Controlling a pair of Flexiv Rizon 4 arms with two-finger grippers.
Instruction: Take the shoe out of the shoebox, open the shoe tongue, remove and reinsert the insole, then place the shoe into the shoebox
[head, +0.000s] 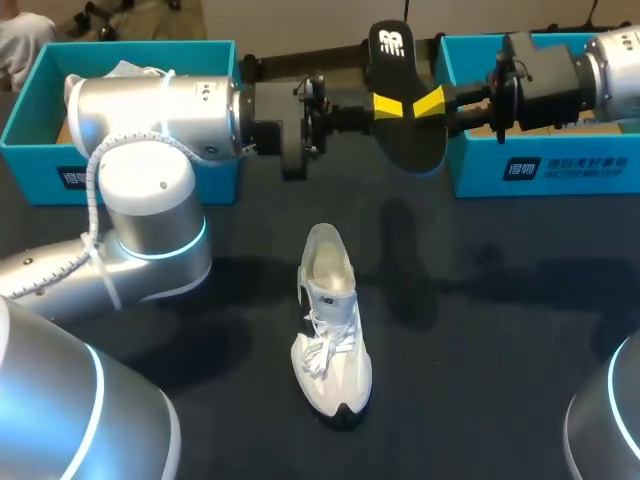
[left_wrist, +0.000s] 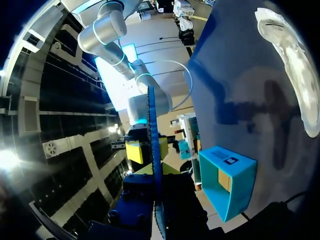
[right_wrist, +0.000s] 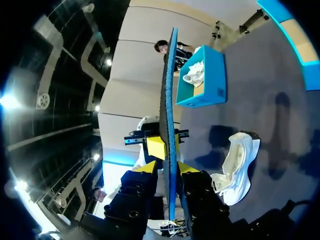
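Head cam shows the insole (head: 408, 135) face-on, held up in the air; wrist cams only catch its edge. Left gripper (head: 385, 104) and right gripper (head: 430, 101) both pinch it. Shoe (head: 330, 330) stands on the table (head: 500, 300), toe toward me.

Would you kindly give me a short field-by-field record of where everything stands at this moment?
insole: held in the air over the table, out of the shoe
left gripper: shut on insole
right gripper: shut on insole, from the opposite side
shoe: white, upright on the table, laces loose, nothing touching it
left shoebox: second shoe inside
right shoebox: under the right arm
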